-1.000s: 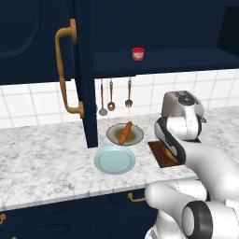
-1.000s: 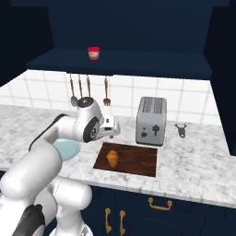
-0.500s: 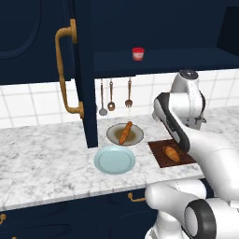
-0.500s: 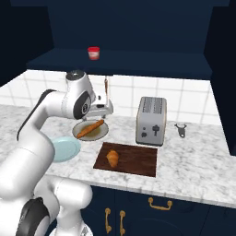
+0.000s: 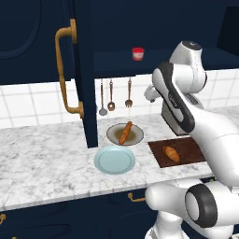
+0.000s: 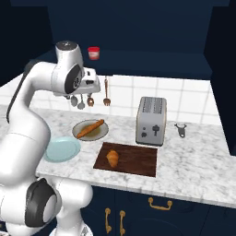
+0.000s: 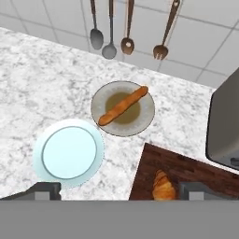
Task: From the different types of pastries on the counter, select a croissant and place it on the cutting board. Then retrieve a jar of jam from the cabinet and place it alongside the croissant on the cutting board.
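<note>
White-grey marbled stone worktop [image 5: 42,158] runs across mid-frame, white tiled wall behind, hanging utensils [image 7: 126,32] at the top of the hand view. Dark navy cabinet door [image 5: 84,70] with its curved brass handle stands open at upper left; the small red jam jar [image 5: 137,53] sits on the shelf inside, top centre. The plump golden croissant [image 6: 112,158] lies on the dark reddish-brown cutting board [image 6: 138,161], lower centre. Long thin stick loaf [image 7: 123,105] rests on the beige-brown plate [image 7: 144,116], light blue plate [image 7: 70,151] beside it. The pincer [image 7: 119,191] hangs spread wide, holding nothing.
</note>
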Robot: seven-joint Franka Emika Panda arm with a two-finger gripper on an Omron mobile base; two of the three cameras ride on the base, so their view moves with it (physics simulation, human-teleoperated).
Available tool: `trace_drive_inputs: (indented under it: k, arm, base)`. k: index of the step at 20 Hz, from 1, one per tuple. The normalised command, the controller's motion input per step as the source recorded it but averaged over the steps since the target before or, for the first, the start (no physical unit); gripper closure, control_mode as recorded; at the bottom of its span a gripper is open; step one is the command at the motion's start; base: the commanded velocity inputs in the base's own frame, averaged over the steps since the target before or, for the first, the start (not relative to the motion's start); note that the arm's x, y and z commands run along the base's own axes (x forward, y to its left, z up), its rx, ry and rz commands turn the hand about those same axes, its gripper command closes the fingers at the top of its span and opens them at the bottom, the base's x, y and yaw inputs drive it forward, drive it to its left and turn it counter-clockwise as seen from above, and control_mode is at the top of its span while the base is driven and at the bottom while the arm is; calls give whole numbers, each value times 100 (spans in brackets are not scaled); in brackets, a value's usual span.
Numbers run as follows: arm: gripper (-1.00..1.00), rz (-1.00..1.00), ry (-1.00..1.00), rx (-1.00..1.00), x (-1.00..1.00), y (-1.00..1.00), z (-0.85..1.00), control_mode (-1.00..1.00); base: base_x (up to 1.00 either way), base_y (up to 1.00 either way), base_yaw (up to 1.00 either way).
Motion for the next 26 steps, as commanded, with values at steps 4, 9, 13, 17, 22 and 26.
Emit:
trace_drive_inputs:
  k: [4, 9, 13, 17, 22, 26]
  arm:
    - [-100, 0, -5, 0, 6, 21, 100, -100]
    - [-100, -5, -18, 0, 7, 4, 100, -100]
    - [-100, -26, -10, 0, 29, 1, 47, -100]
    - [-100, -13, 3, 0, 24, 0, 0, -100]
    - [-100, 0, 0, 12, 8, 5, -7, -100]
    - [-100, 0, 0, 0, 14, 0, 0, -100]
  base:
    - [0, 0, 0]
    - [0, 0, 0]
    - [0, 0, 0]
    - [0, 0, 0]
    - [0, 0, 0]
    - [0, 0, 0]
